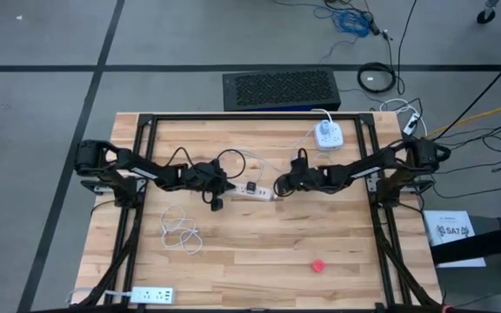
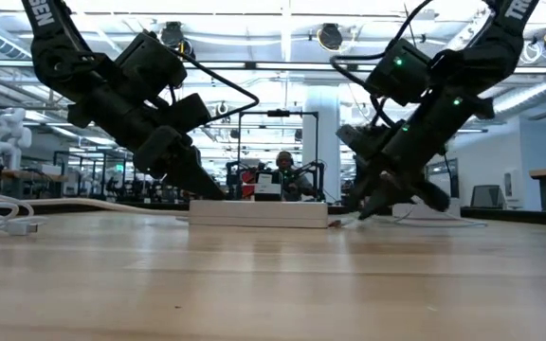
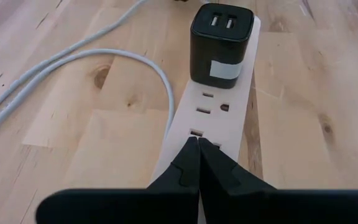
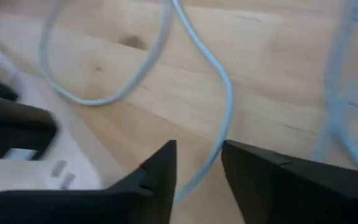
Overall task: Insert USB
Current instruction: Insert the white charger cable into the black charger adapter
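A white power strip (image 1: 250,193) lies flat at the table's middle. A black charger (image 3: 221,43) is plugged into it, its two USB ports (image 3: 221,22) facing up and empty. My left gripper (image 3: 197,140) is shut, with its tips on the strip's left end. My right gripper (image 4: 197,149) hovers by the strip's right end (image 1: 278,189), its fingers apart. A pale cable (image 4: 219,93) runs through the gap and passes behind one finger. No USB plug shows between the fingers. My left gripper presses its shut fingertips down on the strip's top face (image 3: 209,127), at the left end just short of an outlet. It comes slanting down from the table's left, along the strip, which stays flat on the table. My right gripper: I cannot tell whether its fingers touch the pale cable.
A loose white cable coil (image 1: 181,230) lies left of centre toward the near edge. A second white strip (image 1: 150,296) sits at the near left, a white adapter (image 1: 327,135) at the far right, and a small red object (image 1: 318,265) near right. More pale cables cross the wood beyond the strip (image 3: 73,62).
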{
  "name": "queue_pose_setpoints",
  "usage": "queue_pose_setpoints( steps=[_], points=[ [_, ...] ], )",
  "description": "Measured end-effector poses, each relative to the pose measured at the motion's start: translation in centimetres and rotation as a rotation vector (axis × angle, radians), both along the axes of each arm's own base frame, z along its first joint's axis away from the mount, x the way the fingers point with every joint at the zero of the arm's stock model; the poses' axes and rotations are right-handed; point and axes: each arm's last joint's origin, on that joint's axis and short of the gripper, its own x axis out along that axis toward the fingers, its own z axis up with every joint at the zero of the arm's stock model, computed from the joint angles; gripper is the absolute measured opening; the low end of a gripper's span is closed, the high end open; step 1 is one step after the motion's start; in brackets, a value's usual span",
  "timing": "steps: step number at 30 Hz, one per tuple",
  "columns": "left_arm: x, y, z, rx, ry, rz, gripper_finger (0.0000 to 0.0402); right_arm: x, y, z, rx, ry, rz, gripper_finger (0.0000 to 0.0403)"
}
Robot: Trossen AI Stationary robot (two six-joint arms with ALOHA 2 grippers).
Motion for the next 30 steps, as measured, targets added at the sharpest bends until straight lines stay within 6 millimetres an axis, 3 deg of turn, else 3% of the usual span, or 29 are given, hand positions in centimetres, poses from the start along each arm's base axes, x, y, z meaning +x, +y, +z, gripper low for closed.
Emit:
queue_pose_setpoints(
  steps=[5,9,16,23,26,30],
  points=[
    [0.0,0.0,0.0,0.0,0.0,0.001,0.0001,0.9,0.0,-0.3,-0.072,-0.044,0.087,0.0065],
    [0.0,0.0,0.0,0.002,-0.001,0.002,0.0001,1.6,0.2,0.8,-0.178,-0.111,0.181,0.0008],
    [0.0,0.1,0.0,0.004,-0.004,0.008,0.0001,3.9,0.1,5.6,-0.429,-0.231,0.326,0.0003],
    [0.1,0.2,0.1,0.003,-0.011,0.009,0.0001,6.6,1.1,10.4,-0.739,-0.235,0.446,0.0001],
    [0.1,0.2,0.1,0.003,-0.011,0.01,0.0001,7.0,1.6,11.3,-0.823,-0.211,0.456,0.0001],
    [0.1,0.2,0.1,0.003,-0.012,0.011,0.0001,7.3,2.3,10.9,-0.892,-0.152,0.464,0.0001]
  ],
)
